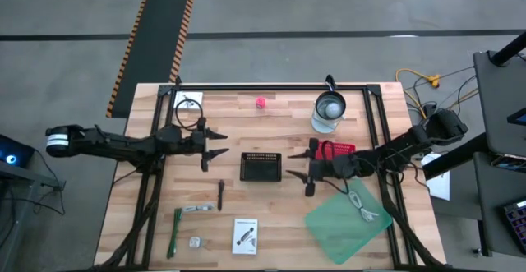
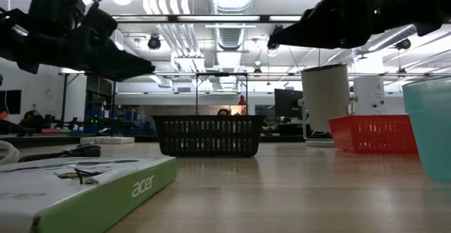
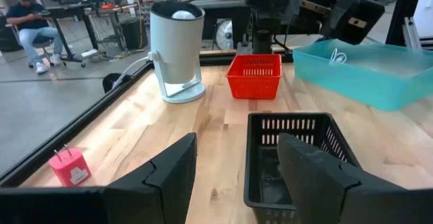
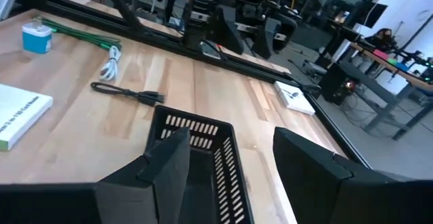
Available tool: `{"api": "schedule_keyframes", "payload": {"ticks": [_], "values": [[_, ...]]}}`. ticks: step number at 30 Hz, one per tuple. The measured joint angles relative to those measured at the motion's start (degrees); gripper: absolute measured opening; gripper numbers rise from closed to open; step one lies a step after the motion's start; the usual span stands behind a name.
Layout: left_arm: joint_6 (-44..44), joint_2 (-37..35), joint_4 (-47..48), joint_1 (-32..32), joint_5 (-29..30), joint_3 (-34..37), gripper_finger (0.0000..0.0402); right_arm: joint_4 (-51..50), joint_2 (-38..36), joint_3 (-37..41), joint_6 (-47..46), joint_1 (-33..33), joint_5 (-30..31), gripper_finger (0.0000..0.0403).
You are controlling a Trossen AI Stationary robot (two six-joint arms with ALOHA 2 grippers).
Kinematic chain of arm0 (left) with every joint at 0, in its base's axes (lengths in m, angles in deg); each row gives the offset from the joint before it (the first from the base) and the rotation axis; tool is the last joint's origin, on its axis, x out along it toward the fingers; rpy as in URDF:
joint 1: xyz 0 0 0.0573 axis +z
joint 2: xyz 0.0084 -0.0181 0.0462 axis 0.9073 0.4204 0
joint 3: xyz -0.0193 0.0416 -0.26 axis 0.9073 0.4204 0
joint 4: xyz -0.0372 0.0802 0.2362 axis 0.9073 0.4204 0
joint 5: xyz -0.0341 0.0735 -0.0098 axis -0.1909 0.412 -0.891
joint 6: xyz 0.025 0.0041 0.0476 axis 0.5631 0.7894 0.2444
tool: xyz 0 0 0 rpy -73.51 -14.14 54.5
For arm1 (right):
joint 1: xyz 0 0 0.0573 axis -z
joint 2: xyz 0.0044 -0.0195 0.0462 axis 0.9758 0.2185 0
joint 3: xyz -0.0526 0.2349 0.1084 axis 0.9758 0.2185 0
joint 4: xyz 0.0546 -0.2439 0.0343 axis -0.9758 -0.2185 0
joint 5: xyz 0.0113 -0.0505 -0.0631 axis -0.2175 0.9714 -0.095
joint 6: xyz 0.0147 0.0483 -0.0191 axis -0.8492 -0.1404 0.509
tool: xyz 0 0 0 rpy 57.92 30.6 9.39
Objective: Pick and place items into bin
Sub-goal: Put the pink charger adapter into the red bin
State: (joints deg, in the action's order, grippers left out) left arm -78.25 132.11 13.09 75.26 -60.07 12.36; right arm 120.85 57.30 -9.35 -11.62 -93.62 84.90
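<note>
While both tools (image 1: 215,146) (image 1: 297,171) gape, they flank the bin (image 1: 260,167).

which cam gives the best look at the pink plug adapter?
The left wrist view: the pink plug adapter sits close, prongs up, on the table beside the left gripper, whose fingers are open. The high view shows only a small pink spot near the far edge. The low and right wrist views don't show it.
</note>
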Motion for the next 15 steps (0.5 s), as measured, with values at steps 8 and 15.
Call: {"api": "schedule_keyframes", "payload": {"ticks": [8,15], "values": [[-0.1,-0.6,-0.4,0.0,0.0,-0.4,0.0192,0.0,0.0,0.0,-1.0,1.3,-0.2,0.0199],[-0.1,-0.5,-2.2,0.0,0.0,-0.4,0.0192,0.0,0.0,-0.1,-6.5,5.4,-0.4,0.0199]]}}
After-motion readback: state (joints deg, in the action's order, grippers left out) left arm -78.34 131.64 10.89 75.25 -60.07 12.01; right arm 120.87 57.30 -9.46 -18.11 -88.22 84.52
